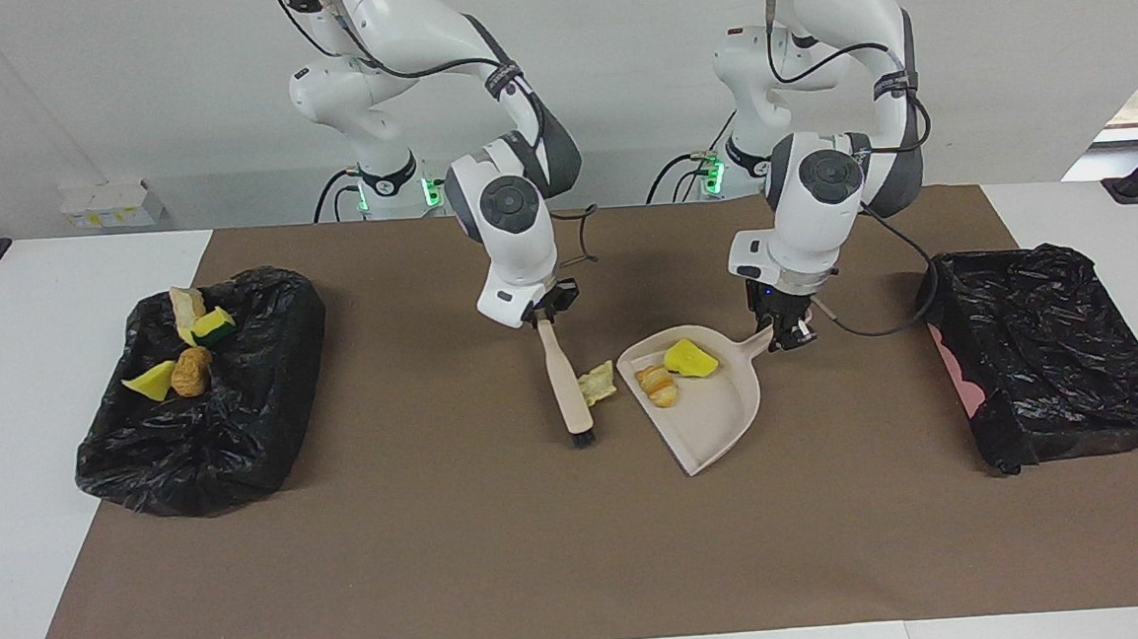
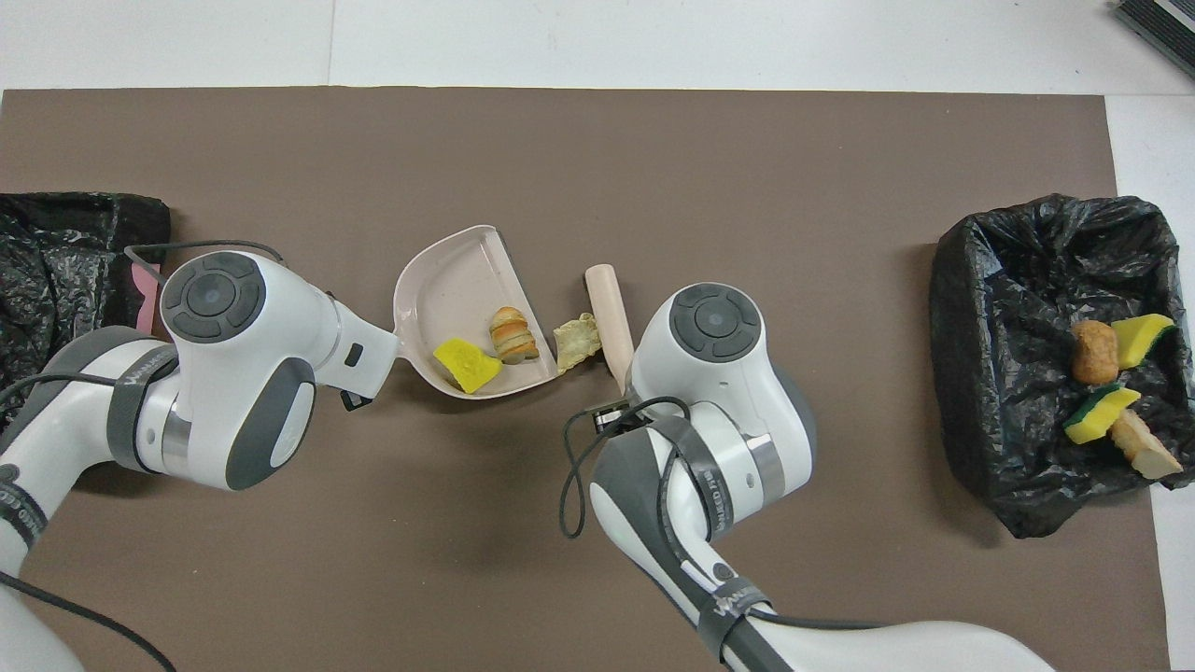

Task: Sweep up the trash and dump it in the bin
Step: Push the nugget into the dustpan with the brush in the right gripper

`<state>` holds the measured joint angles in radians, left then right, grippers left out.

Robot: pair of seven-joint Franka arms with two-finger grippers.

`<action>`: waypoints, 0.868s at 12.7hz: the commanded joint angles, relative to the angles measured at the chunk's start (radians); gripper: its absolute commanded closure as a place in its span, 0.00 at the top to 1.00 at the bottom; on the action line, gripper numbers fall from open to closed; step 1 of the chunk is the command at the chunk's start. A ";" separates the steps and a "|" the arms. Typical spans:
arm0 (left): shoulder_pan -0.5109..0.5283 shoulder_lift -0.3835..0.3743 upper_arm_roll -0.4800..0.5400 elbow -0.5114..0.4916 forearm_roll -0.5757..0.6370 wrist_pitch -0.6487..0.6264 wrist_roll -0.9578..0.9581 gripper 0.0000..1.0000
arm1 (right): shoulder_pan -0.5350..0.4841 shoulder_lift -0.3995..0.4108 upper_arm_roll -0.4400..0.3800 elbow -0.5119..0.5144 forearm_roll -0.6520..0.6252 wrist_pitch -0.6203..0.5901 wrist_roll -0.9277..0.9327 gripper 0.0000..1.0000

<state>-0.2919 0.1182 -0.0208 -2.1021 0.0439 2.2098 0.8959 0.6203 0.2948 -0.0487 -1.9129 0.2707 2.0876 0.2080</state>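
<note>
Right gripper (image 1: 546, 313) has its jaws clamped on the brush (image 1: 566, 383) handle, bristles down on the brown mat (image 1: 504, 541). A pale scrap (image 1: 597, 384) sits between brush and dustpan (image 1: 713, 419), touching the pan's lip. Left gripper (image 1: 785, 334) has its jaws clamped on the dustpan handle; a yellow sponge piece (image 1: 690, 359) and a beige chunk (image 1: 657, 386) lie in the pan. Four scraps (image 1: 185, 348) rest in the black-lined bin (image 1: 231, 439) at the right arm's end of the worktop.
</note>
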 commanded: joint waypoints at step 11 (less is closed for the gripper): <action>0.066 -0.025 -0.005 -0.019 -0.009 -0.012 0.101 0.00 | 0.023 0.023 -0.013 0.032 0.063 0.042 0.132 0.00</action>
<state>-0.2467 0.1143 -0.0203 -2.1111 0.0438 2.2064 0.9610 0.6665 0.3240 -0.0662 -1.8852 0.4046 2.1448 0.2890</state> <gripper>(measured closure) 0.678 0.740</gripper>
